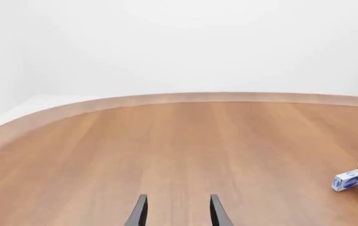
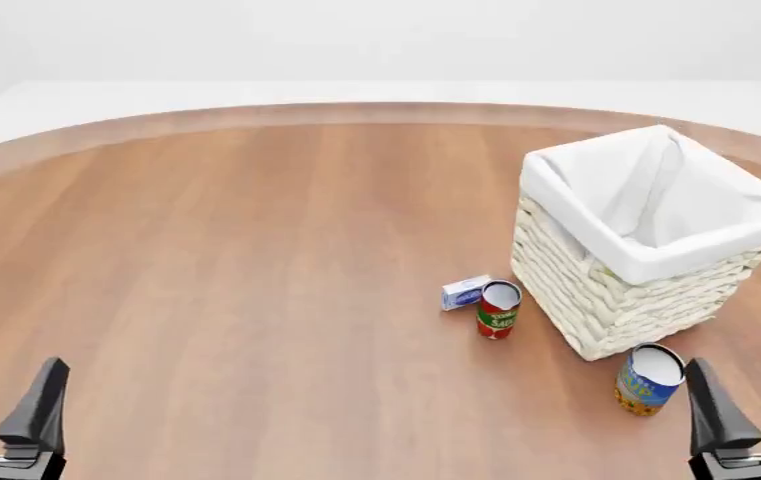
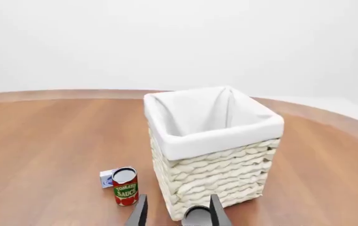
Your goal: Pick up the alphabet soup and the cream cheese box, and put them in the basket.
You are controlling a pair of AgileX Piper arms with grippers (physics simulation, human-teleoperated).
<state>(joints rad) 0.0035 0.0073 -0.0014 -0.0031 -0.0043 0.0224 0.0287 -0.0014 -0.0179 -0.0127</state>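
the alphabet soup (image 2: 650,379) stands on the tabletop (image 2: 247,260) at lower right of the front view, just left of the right hand (image 2: 747,405), whose fingers are apart (nothing between them). the cream cheese box (image 2: 466,292) lies mid-frame beside the red can (image 2: 498,309), left of the basket (image 2: 647,240). the left hand (image 2: 4,400), lower left, is likewise spread, well apart from everything.

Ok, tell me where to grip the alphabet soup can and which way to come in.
Grip the alphabet soup across its round side wall, coming down from above with the open right gripper. It stands upright, and the basket stands close behind it, so probably close the fingers left-right.
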